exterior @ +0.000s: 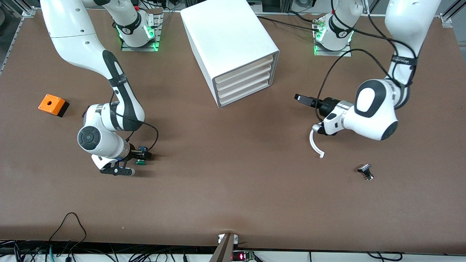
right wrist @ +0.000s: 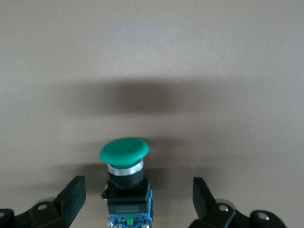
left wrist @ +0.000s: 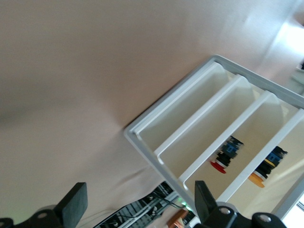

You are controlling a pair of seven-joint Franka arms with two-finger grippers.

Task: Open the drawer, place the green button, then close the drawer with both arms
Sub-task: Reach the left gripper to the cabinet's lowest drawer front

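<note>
Straddling the button [right wrist: 124, 178], the right pincer [exterior: 131, 163] sits low at the table [exterior: 233, 189] with its fingers [right wrist: 71, 197] spread wide, one on each side of the black body; neither touches it, so nothing is gripped yet. The green-capped button lies on its side on the table toward the right arm's end, well apart from the cabinet [exterior: 229, 47]. The left pincer [exterior: 303, 99] hovers in front of the cabinet, spread wide and empty, aimed at the stacked drawers. The bottom drawer [exterior: 245, 95] looks shut, though from the high camera I cannot be sure it is fully home. By my reading the task is barely begun: opening, pickup, placing and closing all remain.
</note>
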